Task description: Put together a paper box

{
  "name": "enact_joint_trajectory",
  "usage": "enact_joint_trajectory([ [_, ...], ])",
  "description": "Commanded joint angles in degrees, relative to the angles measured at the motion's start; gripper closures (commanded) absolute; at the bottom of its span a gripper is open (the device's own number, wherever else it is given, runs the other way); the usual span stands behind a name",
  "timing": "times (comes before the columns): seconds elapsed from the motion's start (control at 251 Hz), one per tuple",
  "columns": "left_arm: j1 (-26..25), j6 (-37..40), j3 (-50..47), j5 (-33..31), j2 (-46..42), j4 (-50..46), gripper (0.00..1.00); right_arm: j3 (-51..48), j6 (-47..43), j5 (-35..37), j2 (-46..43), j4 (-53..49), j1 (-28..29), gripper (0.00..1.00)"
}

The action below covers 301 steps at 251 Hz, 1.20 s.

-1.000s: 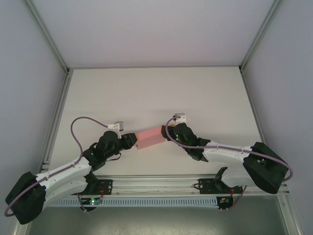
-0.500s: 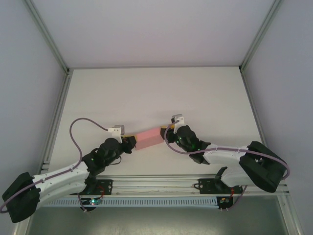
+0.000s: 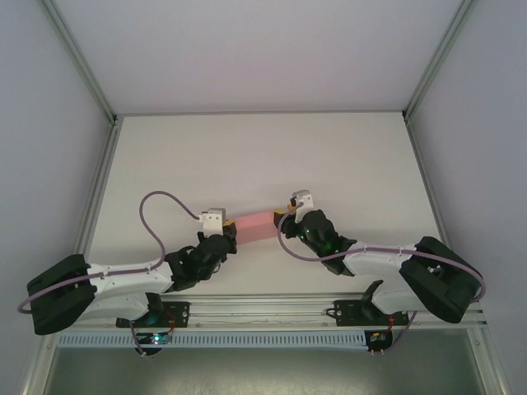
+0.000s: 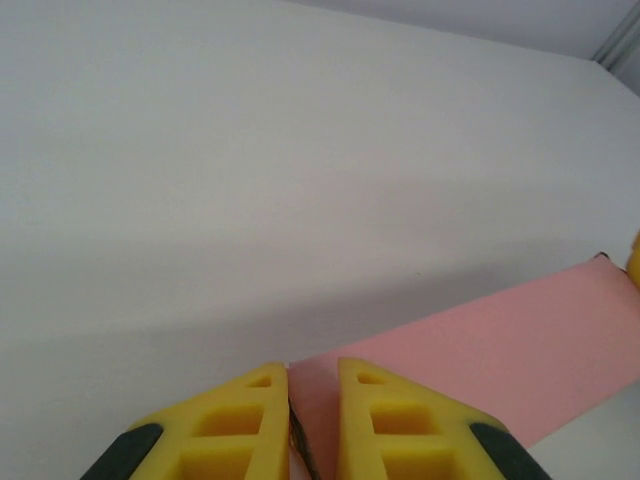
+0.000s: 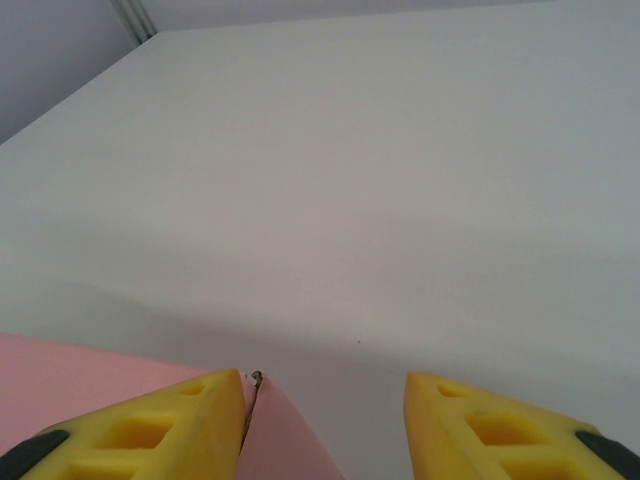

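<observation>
Paper box [image 3: 254,226] is a plain pink, long, narrow rectangle of cardboard.

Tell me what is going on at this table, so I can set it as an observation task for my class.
Two robot arms are working on a pink paper box lying near the middle of a white table. The left arm is at the box's left end, its jaws nearly closed on a thin cardboard edge. The right arm is at the right end with its jaws apart, and a cardboard edge sits against one of them.
</observation>
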Motion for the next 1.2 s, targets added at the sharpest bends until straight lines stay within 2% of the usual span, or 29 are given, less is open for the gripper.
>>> enact_joint_trajectory([
  [0.0,-2.77,2.34,-3.95,8.29,7.46,-15.4,0.89,-4.32,-3.84,-9.5,3.64,-13.81,1.66,0.53],
  [0.439,-3.9,2.83,-5.16,4.61,7.35,-13.86,0.95,-4.44,-6.87,-11.53,4.35,-10.85,1.31,0.53],
  [0.71,-4.55,3.7,-2.33,3.61,7.3,-16.79,0.92,-3.2,-6.34,-13.06,3.6,-11.88,1.1,0.53],
  [0.838,-4.5,3.11,1.54,1.67,3.43,-23.86,0.74,1.85,-3.62,-12.8,1.57,-18.48,0.48,0.51],
  [0.886,-4.35,2.94,2.82,1.45,1.79,-25.57,0.57,3.54,-3.15,-12.96,0.91,-20.65,0.22,0.5],
  [0.974,-3.82,2.12,6.8,-0.33,-0.35,-30.93,0.39,7.15,-1.44,-12.0,-0.18,-25.56,-0.31,0.48],
  [1.066,-2.84,1.28,12.29,-2.49,-0.95,-38.0,0.36,10.15,0.75,-11.41,-0.88,-28.9,-1.17,0.46],
  [1.113,-2.41,1.19,14.58,-2.6,-0.96,-39.86,0.26,11.08,1.05,-11.99,-1.36,-29.05,-1.54,0.45],
  [1.149,-1.98,1.22,16.0,-1.96,-0.94,-40.66,0.23,11.86,1.35,-12.45,-1.64,-29.09,-1.68,0.44],
  [1.197,-1.2,0.59,18.03,-0.98,-0.61,-41.89,0.11,12.89,1.53,-13.18,-2.02,-29.46,-1.96,0.42],
])
